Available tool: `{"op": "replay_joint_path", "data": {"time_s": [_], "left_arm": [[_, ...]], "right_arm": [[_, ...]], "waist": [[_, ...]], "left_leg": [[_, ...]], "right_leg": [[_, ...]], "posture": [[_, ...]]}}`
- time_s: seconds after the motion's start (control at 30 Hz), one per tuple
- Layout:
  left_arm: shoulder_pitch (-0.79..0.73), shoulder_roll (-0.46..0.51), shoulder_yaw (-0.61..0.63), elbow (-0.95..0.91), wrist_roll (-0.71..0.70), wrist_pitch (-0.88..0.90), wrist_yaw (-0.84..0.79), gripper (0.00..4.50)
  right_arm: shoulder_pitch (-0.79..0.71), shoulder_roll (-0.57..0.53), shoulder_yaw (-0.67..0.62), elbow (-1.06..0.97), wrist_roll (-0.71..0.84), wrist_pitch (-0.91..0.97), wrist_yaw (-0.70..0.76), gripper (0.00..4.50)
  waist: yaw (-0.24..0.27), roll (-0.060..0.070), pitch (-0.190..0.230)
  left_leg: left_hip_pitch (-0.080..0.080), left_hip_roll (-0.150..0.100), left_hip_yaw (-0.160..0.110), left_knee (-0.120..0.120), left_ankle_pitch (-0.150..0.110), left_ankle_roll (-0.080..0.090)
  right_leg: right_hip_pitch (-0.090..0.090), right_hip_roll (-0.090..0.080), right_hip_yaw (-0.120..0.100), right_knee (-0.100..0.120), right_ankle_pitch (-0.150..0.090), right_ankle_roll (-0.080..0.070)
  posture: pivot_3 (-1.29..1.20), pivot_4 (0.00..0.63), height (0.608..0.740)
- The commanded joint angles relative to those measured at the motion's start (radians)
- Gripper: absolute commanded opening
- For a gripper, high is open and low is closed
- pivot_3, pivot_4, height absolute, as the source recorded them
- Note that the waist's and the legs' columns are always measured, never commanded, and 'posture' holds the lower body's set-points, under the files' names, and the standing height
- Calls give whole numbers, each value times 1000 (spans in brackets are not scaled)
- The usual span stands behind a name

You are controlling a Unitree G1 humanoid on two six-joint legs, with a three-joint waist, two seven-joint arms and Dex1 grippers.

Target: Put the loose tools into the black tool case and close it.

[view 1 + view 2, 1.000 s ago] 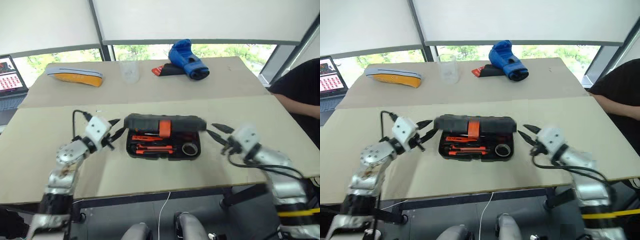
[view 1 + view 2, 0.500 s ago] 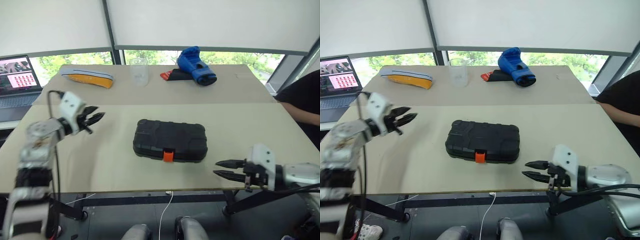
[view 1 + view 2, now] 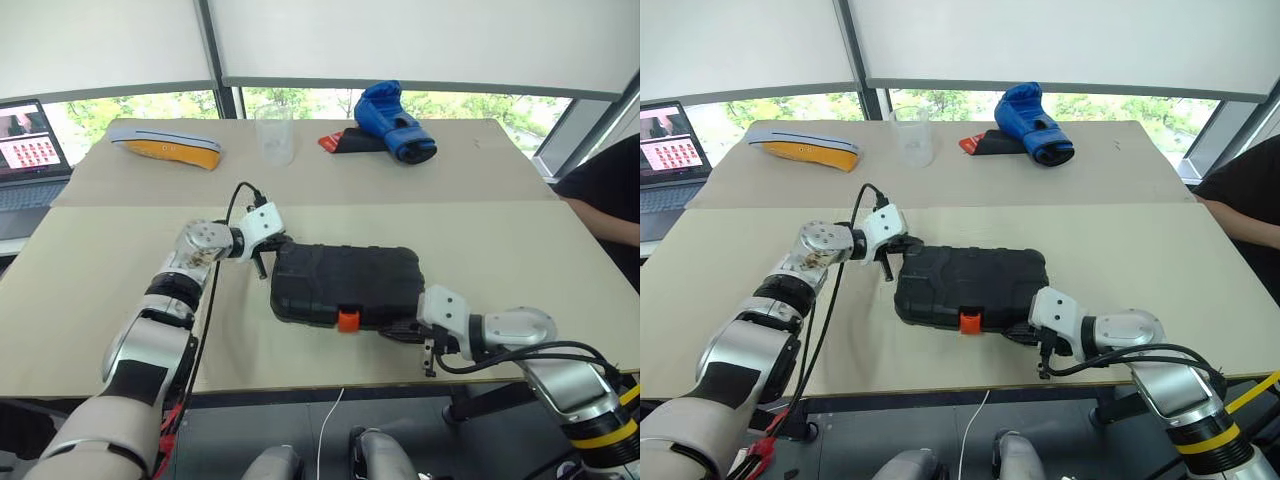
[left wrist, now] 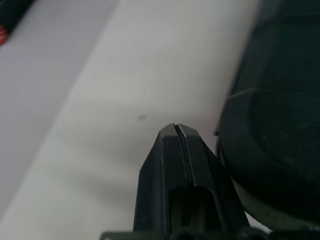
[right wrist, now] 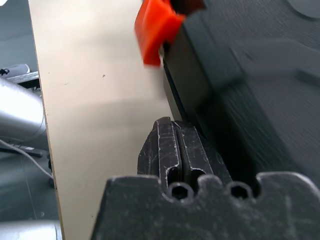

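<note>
black tool case point(image 3: 345, 285) lies shut mid-desk point(image 3: 500, 240). wrist views show left end effector point(image 4: 176, 131) and right end effector point(image 5: 172, 131) pinched closed, empty, beside case edges; orange latch point(image 5: 156, 30) near right.

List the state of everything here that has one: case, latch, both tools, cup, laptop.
Case: closed, flat on the table.
Latch: on the near edge, fastened or not cannot be told.
Left tool: shut, empty, at the case's far left corner.
Right tool: shut, empty, at the case's near edge beside the latch.
Cup: upright, looks empty.
Laptop: open, screen lit.
</note>
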State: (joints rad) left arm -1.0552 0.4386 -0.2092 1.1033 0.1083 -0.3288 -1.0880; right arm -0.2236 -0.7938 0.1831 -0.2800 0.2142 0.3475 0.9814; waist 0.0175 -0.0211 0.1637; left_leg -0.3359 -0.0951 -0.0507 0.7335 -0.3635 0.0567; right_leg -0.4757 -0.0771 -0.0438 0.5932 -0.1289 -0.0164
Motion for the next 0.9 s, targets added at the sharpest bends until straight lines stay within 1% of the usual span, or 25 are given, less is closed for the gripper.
{"op": "replay_joint_path", "data": {"time_s": [0.03,0.1,0.13,0.2,0.3,0.37,0.47,0.5,0.57,0.67,0.77,0.8,0.9], "left_arm": [[63,6,-37,-166,-67,11,-282,21],[135,32,-57,-307,-94,41,-368,21],[167,44,-61,-369,-103,51,-385,21],[216,65,-54,-464,-110,73,-378,21],[228,86,-12,-528,-122,128,-323,21],[211,86,23,-578,-172,245,-317,21],[181,56,52,-707,-285,503,-330,21],[175,31,41,-749,-306,563,-324,21],[175,3,18,-798,-318,618,-314,21],[194,-38,-42,-809,-268,568,-292,21],[202,-83,-111,-754,-192,498,-237,21],[209,-84,-139,-746,-167,488,-235,21],[247,-35,-223,-733,-78,355,-259,21]], "right_arm": [[-41,-17,-70,42,-35,-25,-45,0],[-39,-35,-87,79,-57,-48,-50,0],[-35,-43,-98,94,-61,-55,-50,0],[-18,-57,-126,110,-57,-61,-49,0],[35,-91,-183,73,-22,-54,-18,0],[77,-111,-236,34,22,-29,6,0],[148,-137,-315,-29,91,0,44,0],[170,-144,-336,-48,106,7,53,0],[192,-149,-353,-70,121,15,58,0],[202,-137,-344,-84,126,19,53,0],[193,-110,-297,-75,106,-4,38,0],[187,-100,-283,-71,101,-11,35,0],[164,-64,-241,-51,80,-25,16,0]], "waist": [[-3,0,0],[-6,0,0],[-6,0,0],[-6,0,0],[-4,0,0],[-2,0,0],[0,0,0],[1,0,0],[3,0,0],[-1,0,0],[-6,0,0],[-6,0,0],[-7,1,-1]], "left_leg": [[0,0,0,0,0,0],[0,0,1,1,0,0],[0,0,1,1,0,0],[1,0,1,1,0,1],[0,1,0,2,0,1],[0,1,0,3,0,1],[0,1,-1,4,0,1],[0,1,-1,5,0,1],[0,1,-1,5,-1,2],[2,1,0,5,-1,2],[3,2,1,4,-1,2],[3,2,1,5,-1,2],[4,3,1,5,-1,2]], "right_leg": [[0,0,0,0,0,0],[0,0,2,1,0,1],[0,0,3,1,0,1],[0,0,3,0,0,0],[0,0,4,0,1,0],[0,1,4,0,1,0],[0,0,4,0,1,0],[0,0,4,0,0,0],[1,0,4,0,0,0],[3,0,5,0,0,0],[3,1,6,0,0,0],[3,1,6,0,0,0],[3,1,7,0,1,-1]], "posture": [[0,150,731],[0,150,731],[0,150,731],[0,150,731],[0,150,731],[0,150,731],[0,150,731],[0,150,731],[0,150,731],[0,150,731],[0,150,731],[0,150,731],[0,150,731]]}}
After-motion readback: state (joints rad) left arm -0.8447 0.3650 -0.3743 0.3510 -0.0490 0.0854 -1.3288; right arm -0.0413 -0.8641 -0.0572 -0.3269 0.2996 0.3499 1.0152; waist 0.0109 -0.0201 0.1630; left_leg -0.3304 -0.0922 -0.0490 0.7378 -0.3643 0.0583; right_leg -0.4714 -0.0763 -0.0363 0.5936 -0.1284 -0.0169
